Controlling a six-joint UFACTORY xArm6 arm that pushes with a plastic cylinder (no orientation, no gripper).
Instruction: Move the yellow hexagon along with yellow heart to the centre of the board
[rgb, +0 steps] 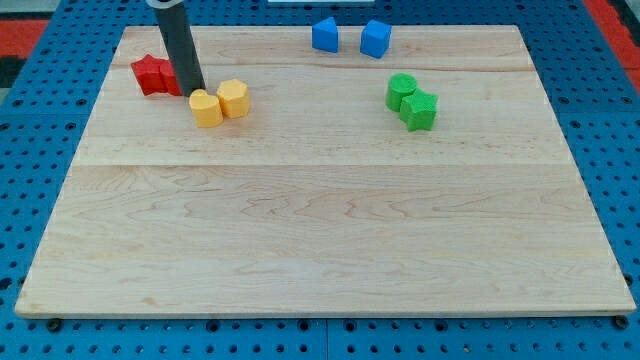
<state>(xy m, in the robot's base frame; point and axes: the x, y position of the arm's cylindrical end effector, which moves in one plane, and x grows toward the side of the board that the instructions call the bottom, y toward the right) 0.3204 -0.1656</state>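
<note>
The yellow heart (205, 108) and the yellow hexagon (234, 98) sit side by side, touching, in the upper left part of the wooden board (320, 250). The heart is on the left, the hexagon on the right. My tip (195, 91) is at the lower end of the dark rod, just at the heart's upper left edge, touching or nearly touching it. The rod rises toward the view's top left.
Two red blocks (155, 75) lie just left of the rod, one a star, near the board's left edge. Two blue blocks (325, 35) (376, 38) sit at the top centre. Two green blocks (402, 91) (419, 110) touch at the upper right.
</note>
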